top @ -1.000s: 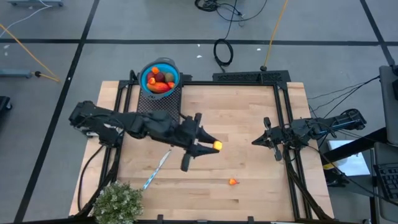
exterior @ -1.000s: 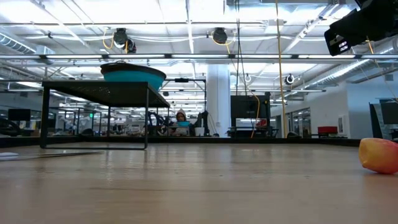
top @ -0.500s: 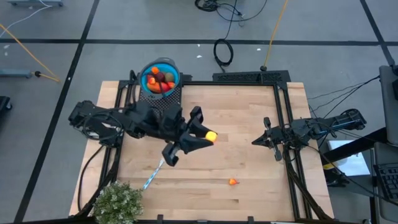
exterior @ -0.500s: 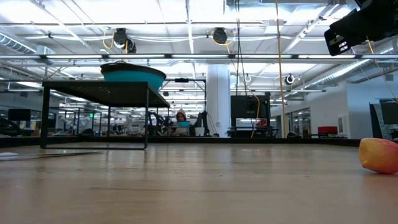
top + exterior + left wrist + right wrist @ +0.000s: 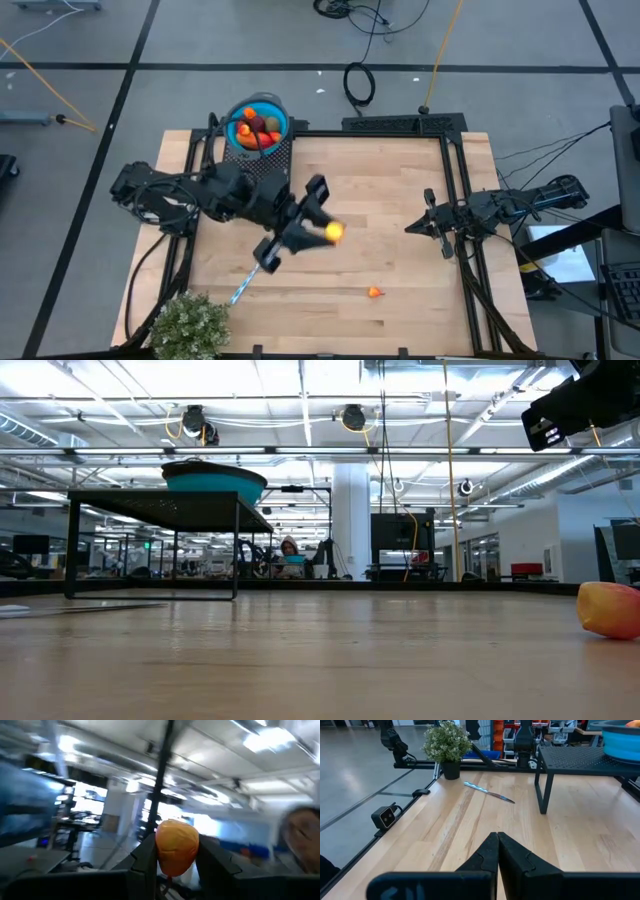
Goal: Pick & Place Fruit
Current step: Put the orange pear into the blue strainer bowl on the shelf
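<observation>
My left gripper [image 5: 325,232] hangs over the middle of the table, shut on a small orange-yellow fruit [image 5: 176,847]. A blue bowl [image 5: 257,125] holding several red, orange and olive fruits stands on a black rack [image 5: 262,165] at the table's far left. One small orange fruit [image 5: 374,293] lies on the wood toward the near edge and also appears in the low view as the fruit [image 5: 608,608] at the right. My right gripper [image 5: 410,228] waits shut at the table's right side, with nothing in it. My left gripper pinches the orange-yellow fruit by its two sides [image 5: 161,851] between its two fingers [image 5: 145,862]. The fingers come from the table's left and slant upward. The fruit is lifted clear of the table.
A slim blue-handled knife [image 5: 245,285] lies on the wood near the left gripper. A bushy green plant [image 5: 188,325] stands at the near left corner. Bare wood lies between the two grippers [image 5: 380,190].
My left gripper has risen and tipped its fingers upward, drawing back a little toward the table's left. It has stayed shut on the orange-yellow fruit, which has gone up with it.
</observation>
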